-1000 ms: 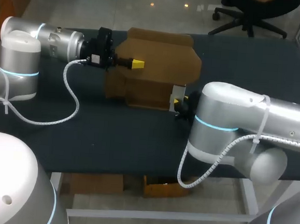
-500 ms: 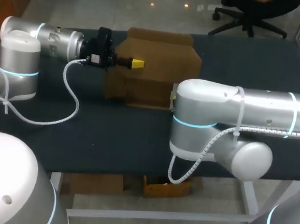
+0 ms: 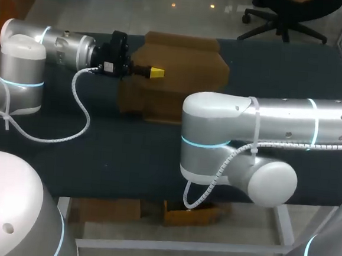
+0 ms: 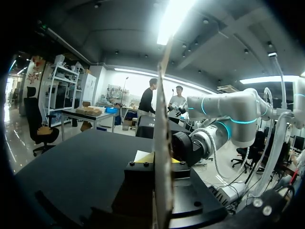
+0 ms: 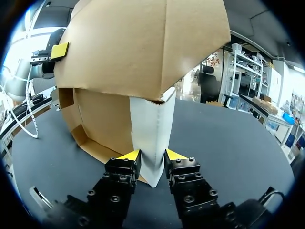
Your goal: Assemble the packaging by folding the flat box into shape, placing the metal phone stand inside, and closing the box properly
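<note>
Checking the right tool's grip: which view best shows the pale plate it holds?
The right wrist view: the pale plate stands between the right tool's yellow tips, touched from both sides, under a flap of the cardboard box. In the head view the right arm covers it; I cannot find it in the left wrist view.
</note>
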